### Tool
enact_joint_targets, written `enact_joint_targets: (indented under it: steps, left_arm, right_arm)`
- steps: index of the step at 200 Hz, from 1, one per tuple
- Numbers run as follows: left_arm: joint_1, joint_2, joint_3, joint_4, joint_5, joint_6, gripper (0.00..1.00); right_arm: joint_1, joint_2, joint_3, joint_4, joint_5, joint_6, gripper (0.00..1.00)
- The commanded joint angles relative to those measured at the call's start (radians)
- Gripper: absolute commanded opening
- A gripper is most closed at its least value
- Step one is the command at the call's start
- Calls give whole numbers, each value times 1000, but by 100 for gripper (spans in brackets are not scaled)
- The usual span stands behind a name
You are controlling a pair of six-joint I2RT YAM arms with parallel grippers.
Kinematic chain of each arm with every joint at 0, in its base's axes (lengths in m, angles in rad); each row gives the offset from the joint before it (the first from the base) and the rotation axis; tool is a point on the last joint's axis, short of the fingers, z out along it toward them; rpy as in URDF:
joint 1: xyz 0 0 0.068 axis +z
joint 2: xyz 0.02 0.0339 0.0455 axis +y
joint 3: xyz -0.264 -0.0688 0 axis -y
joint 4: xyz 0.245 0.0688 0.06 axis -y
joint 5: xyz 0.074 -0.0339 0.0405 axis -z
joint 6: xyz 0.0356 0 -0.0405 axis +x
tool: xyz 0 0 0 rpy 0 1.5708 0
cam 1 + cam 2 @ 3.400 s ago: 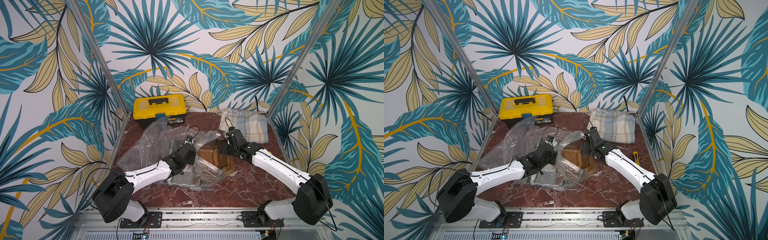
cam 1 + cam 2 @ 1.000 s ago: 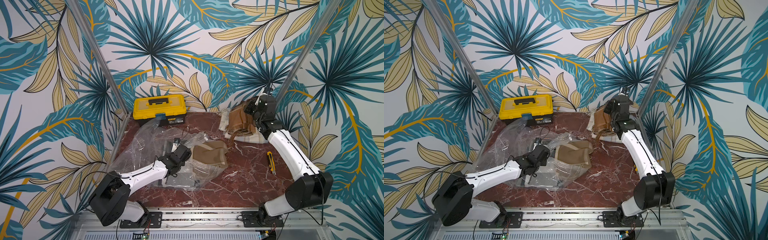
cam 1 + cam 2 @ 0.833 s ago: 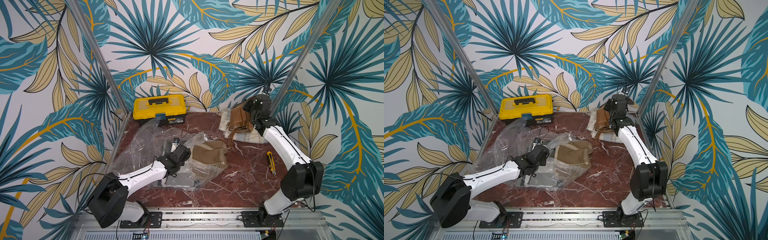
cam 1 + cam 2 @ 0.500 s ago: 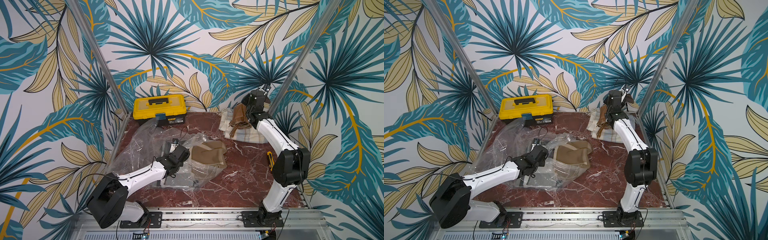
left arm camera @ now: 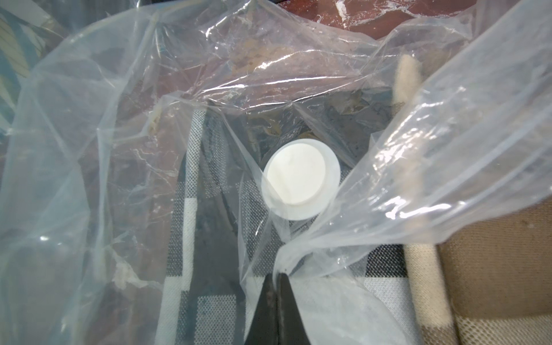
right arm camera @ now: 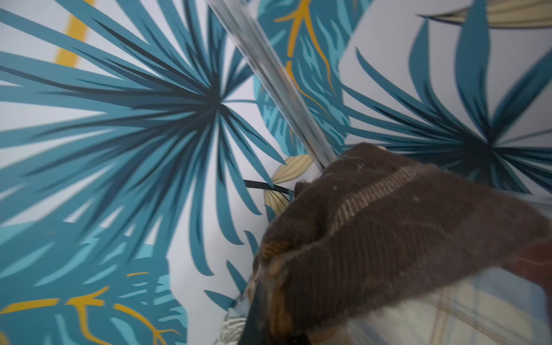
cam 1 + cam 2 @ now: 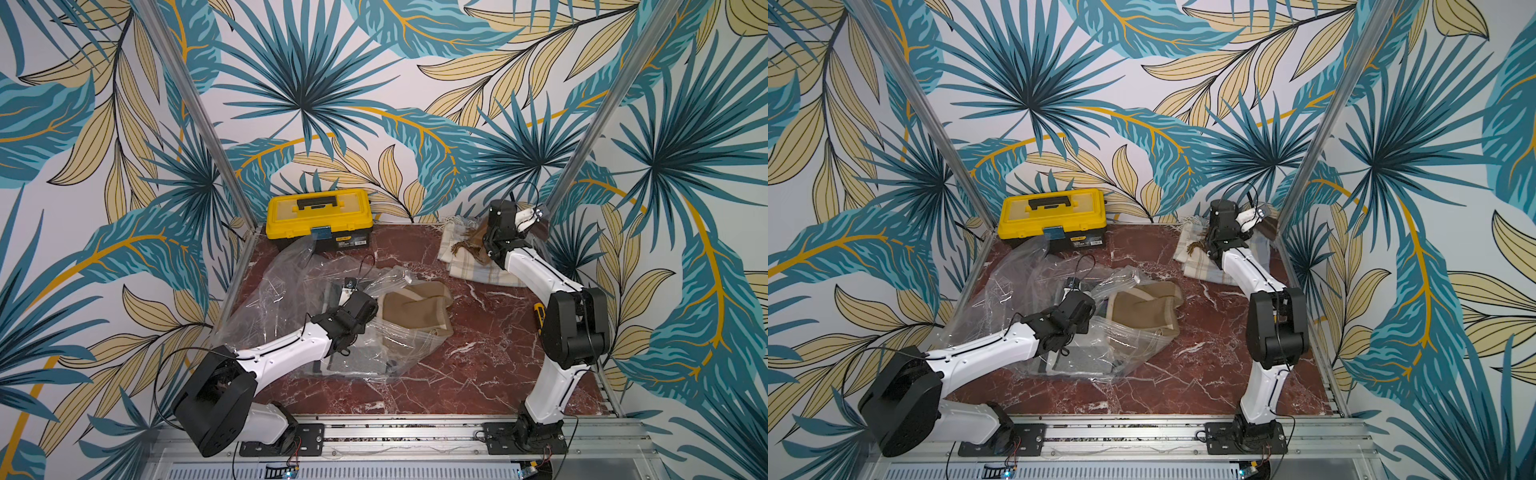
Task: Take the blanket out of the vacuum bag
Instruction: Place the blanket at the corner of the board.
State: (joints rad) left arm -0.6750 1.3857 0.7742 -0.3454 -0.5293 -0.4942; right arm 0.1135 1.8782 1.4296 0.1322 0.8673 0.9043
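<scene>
Vacuum bag [image 7: 291,286], pinched by left gripper [image 5: 276,276], is partly holding a tan blanket [image 7: 415,316]; right gripper [image 7: 535,221] is clamping a brown blanket [image 6: 388,239] far right.

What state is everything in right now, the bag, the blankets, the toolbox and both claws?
left claw: shut on vacuum bag
right claw: shut on brown blanket, raised
vacuum bag: crumpled, mouth open
tan blanket: partly out of bag
checked blanket: inside bag
plaid blanket: folded, outside bag
toolbox: lid shut
</scene>
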Motion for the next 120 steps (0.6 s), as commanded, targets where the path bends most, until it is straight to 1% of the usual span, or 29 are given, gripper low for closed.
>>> enact_joint_targets:
  steps: [1,25,44,52,68,73,85,91,99,108,114,120]
  left_arm:
    - [15,-8,-15,7,5,19,0]
    - [15,-19,-26,20,28,6,0]
    - [15,-32,-32,26,44,-3,0]
    - [14,-37,-36,27,49,-4,0]
    - [15,-49,-42,25,55,-9,0]
    - [15,-53,-46,31,59,-10,0]
    - [14,-61,-60,44,70,-14,0]
    - [15,-64,-66,53,78,-16,0]
    - [14,-66,-74,63,90,-18,0]
    - [15,-66,-80,64,97,-26,0]
    - [15,-66,-83,63,104,-27,0]
    - [14,-64,-82,99,113,-29,0]
  right_arm:
    - [-2,-75,-108,-40,109,158,0]
    - [-4,-116,-205,-79,142,158,0]
    - [-8,-143,-257,-80,173,128,0]
    - [-12,-153,-275,-62,174,89,0]
    - [-12,-164,-271,-57,176,-41,0]
    - [-12,-167,-262,-60,174,-95,7]
    - [-7,-176,-231,-93,176,-225,28]
    - [-3,-181,-206,-132,191,-275,38]
    - [3,-186,-177,-195,219,-322,48]
    - [9,-196,-154,-252,245,-357,58]
    - [12,-207,-148,-271,252,-383,61]
    - [17,-222,-151,-275,262,-414,64]
